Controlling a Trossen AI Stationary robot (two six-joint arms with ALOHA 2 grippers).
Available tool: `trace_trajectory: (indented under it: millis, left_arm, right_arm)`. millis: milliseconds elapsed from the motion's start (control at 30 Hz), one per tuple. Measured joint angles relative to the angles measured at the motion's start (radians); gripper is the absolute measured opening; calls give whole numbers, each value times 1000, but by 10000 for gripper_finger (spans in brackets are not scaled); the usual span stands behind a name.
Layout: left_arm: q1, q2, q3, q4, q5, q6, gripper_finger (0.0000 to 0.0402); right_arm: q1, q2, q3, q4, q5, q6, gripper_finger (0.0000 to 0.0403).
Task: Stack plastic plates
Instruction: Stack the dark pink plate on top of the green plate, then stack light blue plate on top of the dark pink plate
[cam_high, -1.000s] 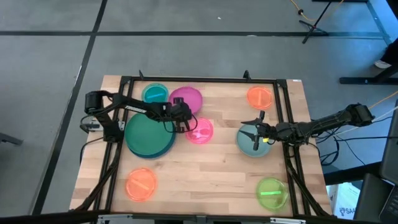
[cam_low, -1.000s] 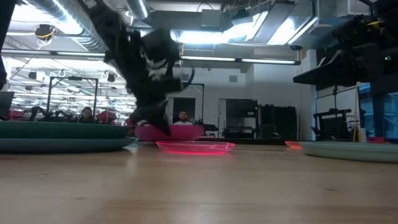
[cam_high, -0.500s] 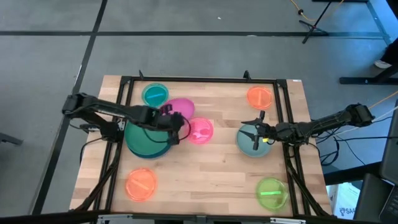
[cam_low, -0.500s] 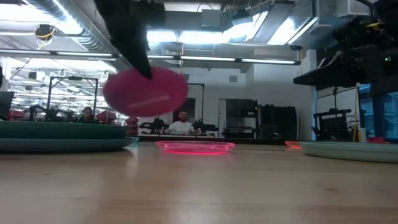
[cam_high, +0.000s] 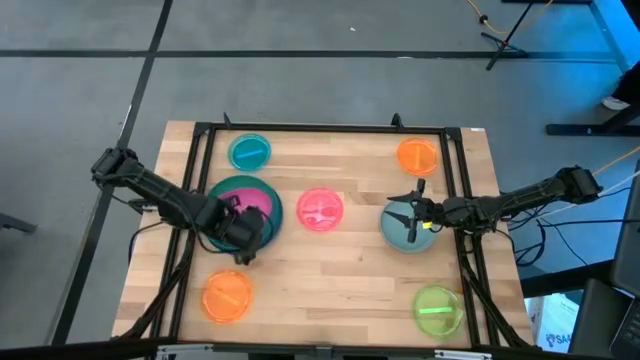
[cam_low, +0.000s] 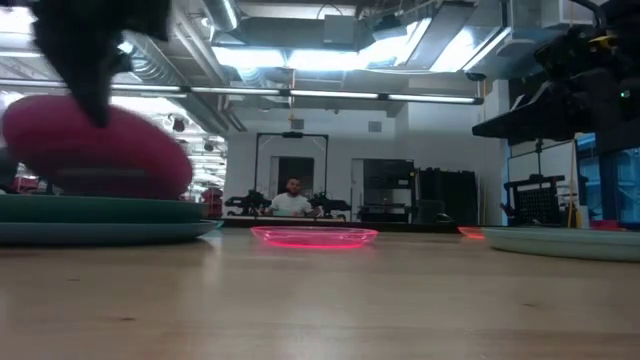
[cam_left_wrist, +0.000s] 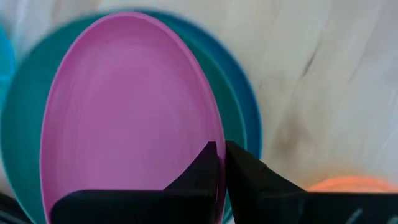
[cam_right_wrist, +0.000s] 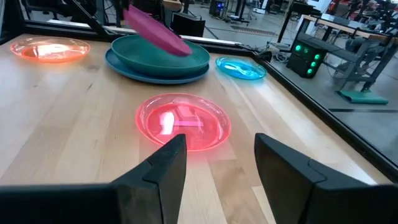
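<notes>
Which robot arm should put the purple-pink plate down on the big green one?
The left. Its gripper already pinches the magenta plate by its rim, tilted just above the large teal plate. The right gripper waits open over the grey-blue plate, far across the table.

A robotics lab: exposed ceiling ducts (cam_low: 190, 55), equipment racks (cam_low: 445, 198), seated person (cam_low: 292, 200).

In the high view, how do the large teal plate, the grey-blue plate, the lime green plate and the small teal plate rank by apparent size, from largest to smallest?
1. Large teal plate, clearly the largest, though partly covered.
2. Grey-blue plate.
3. Lime green plate, only slightly smaller than the grey-blue one.
4. Small teal plate, the smallest.
</notes>
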Motion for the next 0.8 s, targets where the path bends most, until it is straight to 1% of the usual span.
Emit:
trace_trajectory:
  millis: [167, 300, 467, 633, 700, 800]
  left_arm:
    - [-52, 1, -101, 28, 13, -16, 15]
    - [-53, 1, -131, 65, 1, -23, 24]
    - [-51, 1, -134, 72, -44, -44, 58]
    - [-51, 1, -134, 97, -24, -77, 102]
    - [-51, 1, -134, 137, -15, -78, 115]
    - [-51, 1, -134, 238, -18, -73, 126]
  right_arm:
    - [0, 0, 0, 0, 0, 0, 182]
    - [0, 0, 0, -2, 0, 0, 182]
    - [0, 0, 0, -21, 0, 0, 182]
    - [0, 0, 0, -78, 0, 5, 182]
    - [0, 0, 0, -101, 0, 9, 182]
    - [0, 0, 0, -131, 11, 30, 182]
